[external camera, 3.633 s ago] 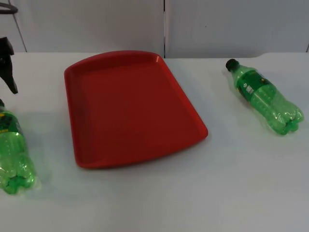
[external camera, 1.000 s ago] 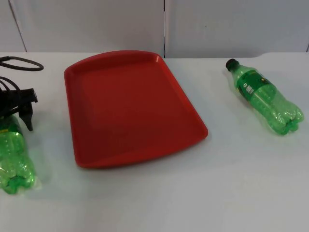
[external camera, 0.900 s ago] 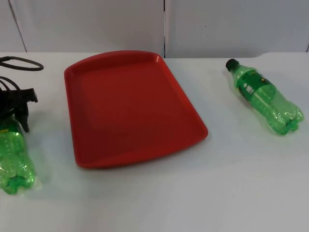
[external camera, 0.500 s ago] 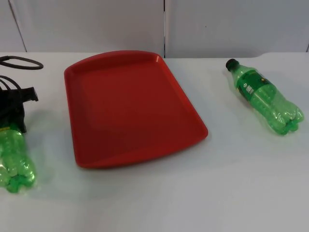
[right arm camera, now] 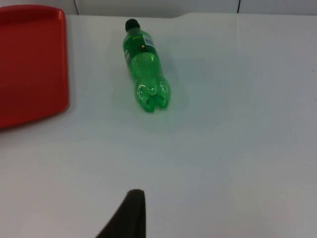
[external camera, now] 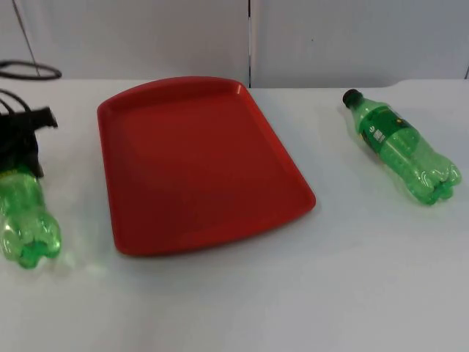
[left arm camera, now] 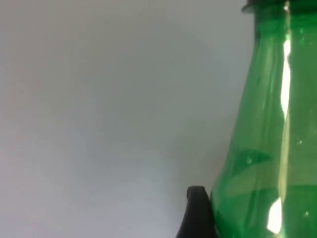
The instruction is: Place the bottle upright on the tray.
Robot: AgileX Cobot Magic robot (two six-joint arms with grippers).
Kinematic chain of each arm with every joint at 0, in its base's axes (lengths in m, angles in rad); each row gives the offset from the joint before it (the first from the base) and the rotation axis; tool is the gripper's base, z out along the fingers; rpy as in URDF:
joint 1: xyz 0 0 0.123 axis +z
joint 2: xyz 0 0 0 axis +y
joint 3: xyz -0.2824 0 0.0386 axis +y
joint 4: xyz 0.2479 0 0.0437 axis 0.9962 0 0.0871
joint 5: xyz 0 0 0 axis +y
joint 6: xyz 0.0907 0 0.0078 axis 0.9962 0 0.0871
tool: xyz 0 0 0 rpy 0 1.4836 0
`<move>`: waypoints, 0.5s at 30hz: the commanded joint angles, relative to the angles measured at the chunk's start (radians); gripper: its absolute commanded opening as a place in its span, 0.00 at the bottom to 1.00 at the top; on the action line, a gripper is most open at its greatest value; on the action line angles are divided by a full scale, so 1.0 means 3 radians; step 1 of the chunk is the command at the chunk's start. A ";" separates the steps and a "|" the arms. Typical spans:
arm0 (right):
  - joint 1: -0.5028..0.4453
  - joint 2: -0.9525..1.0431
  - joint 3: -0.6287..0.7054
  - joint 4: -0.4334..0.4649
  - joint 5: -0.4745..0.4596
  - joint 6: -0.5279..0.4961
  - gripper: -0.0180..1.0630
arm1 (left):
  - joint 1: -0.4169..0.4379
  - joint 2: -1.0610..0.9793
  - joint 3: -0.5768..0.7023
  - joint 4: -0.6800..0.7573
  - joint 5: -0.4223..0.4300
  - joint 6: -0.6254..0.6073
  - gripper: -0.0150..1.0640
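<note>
2 glossy clear-green plastic bottles (external camera: 401, 147); smooth red plastic tray (external camera: 198, 161).

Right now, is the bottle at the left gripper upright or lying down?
Tipped, not upright: left bottle slants, its base off the table, neck at the left gripper.

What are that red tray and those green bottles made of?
The red tray looks like moulded plastic with a smooth, slightly matte finish: even colour, rounded raised rim, soft sheen. Both green bottles look like thin clear-tinted plastic, glossy, with bright highlights and see-through walls: one lies right of the tray, the other is at the left hand. The right hand waits over the table.
</note>
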State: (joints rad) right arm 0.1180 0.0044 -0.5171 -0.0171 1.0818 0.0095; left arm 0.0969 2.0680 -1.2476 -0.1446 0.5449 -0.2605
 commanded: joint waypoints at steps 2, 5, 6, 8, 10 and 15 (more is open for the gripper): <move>-0.0022 -0.0015 0.0004 0.0004 -0.0012 0.0002 0.99 | -0.0022 -0.0238 -0.0017 -0.0127 -0.0011 0.0166 0.01; -0.0022 -0.0015 0.0004 0.0004 -0.0012 0.0002 0.99 | -0.0022 -0.0368 -0.0017 -0.0202 -0.0044 0.0311 0.01; -0.0022 -0.0015 0.0004 0.0004 -0.0012 0.0002 0.99 | -0.0022 -0.0441 -0.0017 -0.0271 -0.0070 0.0405 0.01; -0.0022 -0.0015 0.0004 0.0004 -0.0012 0.0002 0.99 | -0.0022 -0.0608 -0.0017 -0.0533 -0.0187 0.0704 0.01; -0.0022 -0.0015 0.0004 0.0004 -0.0012 0.0002 0.99 | -0.0022 -0.0678 -0.0017 -0.0710 -0.0245 0.0868 0.01; -0.0022 -0.0015 0.0004 0.0004 -0.0012 0.0002 0.99 | -0.0057 -0.0925 -0.0017 -0.1429 -0.0533 0.1752 0.01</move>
State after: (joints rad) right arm 0.1180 0.0044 -0.5171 -0.0171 1.0818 0.0095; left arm 0.0894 1.8181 -1.2476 -0.4967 0.4208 0.1864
